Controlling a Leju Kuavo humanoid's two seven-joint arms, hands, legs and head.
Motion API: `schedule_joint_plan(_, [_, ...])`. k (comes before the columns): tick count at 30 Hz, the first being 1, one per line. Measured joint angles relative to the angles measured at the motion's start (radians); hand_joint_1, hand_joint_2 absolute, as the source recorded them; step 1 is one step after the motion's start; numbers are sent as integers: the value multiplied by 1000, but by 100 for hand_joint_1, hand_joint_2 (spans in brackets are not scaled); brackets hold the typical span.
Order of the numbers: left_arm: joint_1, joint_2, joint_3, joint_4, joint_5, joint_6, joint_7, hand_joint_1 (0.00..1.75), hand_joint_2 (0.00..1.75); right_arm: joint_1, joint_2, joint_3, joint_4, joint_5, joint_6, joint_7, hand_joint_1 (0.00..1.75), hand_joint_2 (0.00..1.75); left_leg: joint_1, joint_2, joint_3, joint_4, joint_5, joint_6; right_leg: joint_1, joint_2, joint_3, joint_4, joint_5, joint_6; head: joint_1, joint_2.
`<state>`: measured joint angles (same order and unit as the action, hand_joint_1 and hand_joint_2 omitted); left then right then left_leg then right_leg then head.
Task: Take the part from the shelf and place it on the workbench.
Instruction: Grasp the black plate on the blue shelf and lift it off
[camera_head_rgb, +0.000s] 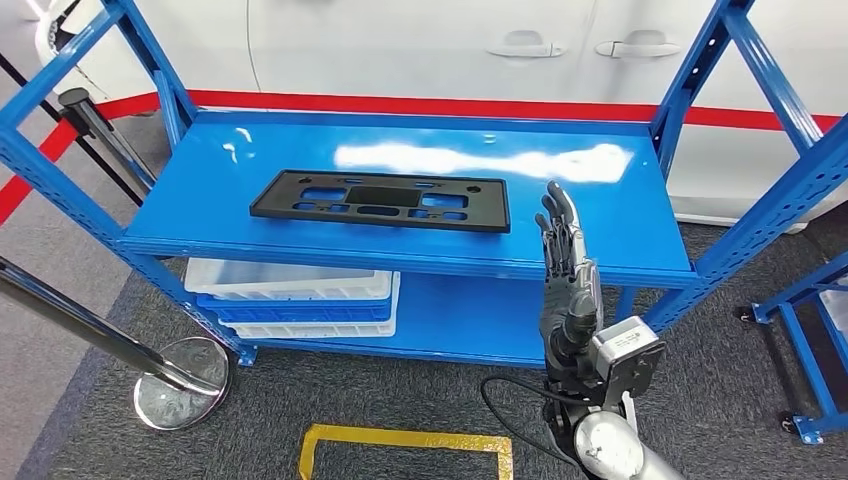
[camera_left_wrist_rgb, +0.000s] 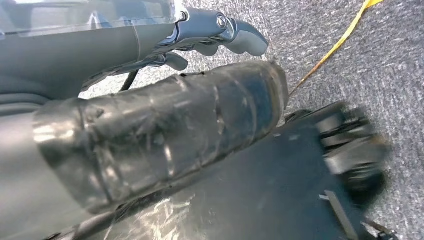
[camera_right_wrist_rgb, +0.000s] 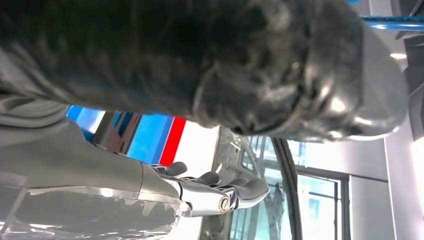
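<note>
While raised before the shelf, right hand empty, fingers straight and apart. Black part flat on shelf, well apart from hand. Left hand empty, fingers loosely apart.

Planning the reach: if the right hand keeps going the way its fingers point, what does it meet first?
Probably nothing: the right hand points up and away over the shelf top, beside the black part. The white car stands beyond; depth unclear.

Right arm cut off below.

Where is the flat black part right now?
In the head view, the black part lies flat on the blue shelf, left of the raised right hand.
</note>
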<state>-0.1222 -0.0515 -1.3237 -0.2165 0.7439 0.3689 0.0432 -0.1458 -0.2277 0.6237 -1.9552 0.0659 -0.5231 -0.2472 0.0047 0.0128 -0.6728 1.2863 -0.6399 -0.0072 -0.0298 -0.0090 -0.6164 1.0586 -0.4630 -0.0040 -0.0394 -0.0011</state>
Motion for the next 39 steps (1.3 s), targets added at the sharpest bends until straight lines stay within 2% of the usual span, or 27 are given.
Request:
schedule_joint_plan(1, [1,0,0,0,0,0,0,0,0,0,0,0,0,1,0,0,0,0,0,-1,-16,27,1,1,0,5,0,0,0,0,0,0])
schedule_joint_plan(2, [2,0,0,0,0,0,-1,0,0,0,0,0,0,2,0,0,0,0,0,-2,-14,15,22,3,1,11,1,0,0,0,0,0])
schedule_joint_plan(3, [2,0,0,0,-1,1,-2,0,0,0,0,0,0,4,1,0,0,0,0,-2,3,-27,54,7,1,16,2,0,0,0,0,0])
schedule_joint_plan(4, [2,0,0,0,-1,1,-3,0,0,0,0,0,0,5,1,0,0,0,0,-5,33,-97,93,13,1,20,4,0,0,0,0,0])
schedule_joint_plan(6, [-1,0,0,0,-3,3,-6,0,0,-1,0,0,0,7,1,0,0,0,-4,-12,84,-212,136,22,2,27,5,-1,1,6,0,0])
schedule_joint_plan(7, [-2,1,0,0,-3,3,-7,0,0,-1,0,0,0,8,1,0,0,0,-6,-16,98,-245,145,25,2,29,4,-4,2,11,1,0])
schedule_joint_plan(10, [-3,0,-1,0,-4,4,-8,0,0,0,0,0,0,9,2,1,0,0,-6,-15,104,-263,152,35,2,30,6,-11,6,29,1,0])
schedule_joint_plan(11, [-3,0,-1,0,-4,4,-8,0,0,-1,0,0,0,9,2,1,0,0,-4,-14,107,-271,157,42,3,27,1,1,-6,32,2,0])
schedule_joint_plan(12, [-3,0,-1,0,-4,4,-8,0,0,-1,0,0,0,9,2,1,0,0,-1,-12,109,-279,163,49,4,24,-12,32,-28,35,3,0])
schedule_joint_plan(14, [-3,0,-1,0,-4,4,-9,0,0,-2,0,0,0,10,2,1,0,0,-2,-9,109,-283,166,57,5,20,-62,147,-93,37,6,0])
schedule_joint_plan(15, [-2,0,-1,0,-4,4,-9,0,0,-1,0,0,0,10,2,1,0,0,-3,-9,109,-283,166,58,5,19,-89,205,-115,38,7,0])
schedule_joint_plan(16, [-1,0,-1,0,-4,4,-9,0,0,0,0,0,1,10,2,2,0,0,-4,-8,109,-282,165,59,5,19,-104,239,-121,39,7,0])
schedule_joint_plan(17, [-1,0,-1,0,-4,4,-9,0,0,0,0,0,1,10,2,2,0,0,-5,-8,110,-280,164,60,5,19,-101,236,-107,39,7,0])
schedule_joint_plan(18, [-1,0,-1,0,-4,4,-9,0,0,0,0,0,1,10,2,2,0,0,-5,-8,111,-278,162,59,5,18,-80,195,-77,39,8,0])
schedule_joint_plan(19, [-1,0,-1,0,-4,4,-9,0,0,-1,0,0,1,10,2,2,0,0,-6,-8,112,-274,158,57,5,16,-47,129,-42,37,8,0])
schedule_joint_plan(21, [-2,-1,-1,0,-4,3,-10,0,0,-3,0,0,1,10,3,2,0,0,-9,-9,110,-263,150,49,8,11,8,18,-6,31,7,0])
schedule_joint_plan(22, [-2,-1,-1,0,-4,3,-11,0,0,-3,0,0,0,10,3,2,0,0,-11,-9,108,-260,147,45,10,10,18,-6,-4,28,7,0])
schedule_joint_plan(26, [-3,-1,-1,0,-4,2,-13,0,0,-4,0,0,0,12,11,3,0,0,-11,-7,104,-247,133,26,7,14,22,-18,-5,10,5,0])
schedule_joint_plan(28, [-3,0,-1,0,-4,2,-14,0,0,-5,0,0,0,13,14,4,0,0,-7,-8,66,-166,85,13,2,14,27,-23,-5,2,1,0])
schedule_joint_plan(30, [-2,0,-1,0,-4,1,-15,0,0,-5,0,0,0,13,14,4,0,0,-2,-9,-1,-35,30,3,2,14,27,-23,-7,-1,-1,0])
schedule_joint_plan(31, [-1,0,-1,0,-3,0,-15,0,0,-4,0,0,0,13,14,4,0,0,0,-9,-27,10,21,0,2,14,28,-23,-8,-2,-1,0])
schedule_joint_plan(32, [0,0,-1,0,-3,-1,-15,0,0,-4,0,0,0,13,14,4,0,0,1,-8,-37,19,31,-1,1,15,30,-23,-9,-2,-1,0])
schedule_joint_plan(33, [0,0,-1,0,-3,-1,-15,0,0,-4,0,0,0,13,14,4,0,0,2,-9,-27,-11,61,0,1,17,33,-23,-11,-1,-1,0])
schedule_joint_plan(35, [0,0,-1,0,-3,-1,-15,0,0,-5,0,0,0,13,14,4,0,0,3,-10,27,-136,136,5,1,21,41,-23,-16,3,-1,0])
schedule_joint_plan(36, [-1,0,-1,0,-3,-1,-15,0,0,-5,0,0,0,13,14,4,0,0,1,-12,55,-197,159,9,2,22,43,-22,-19,7,-1,0])
schedule_joint_plan(37, [-1,0,-1,0,-3,-2,-15,0,0,-5,0,0,0,13,14,4,0,0,-1,-14,72,-234,168,13,3,23,44,-23,-20,12,0,0])
schedule_joint_plan(39, [-2,0,-1,0,-3,-2,-16,0,0,-6,0,0,0,13,15,4,0,0,-6,-17,82,-260,166,21,4,25,43,-27,-20,23,0,0])
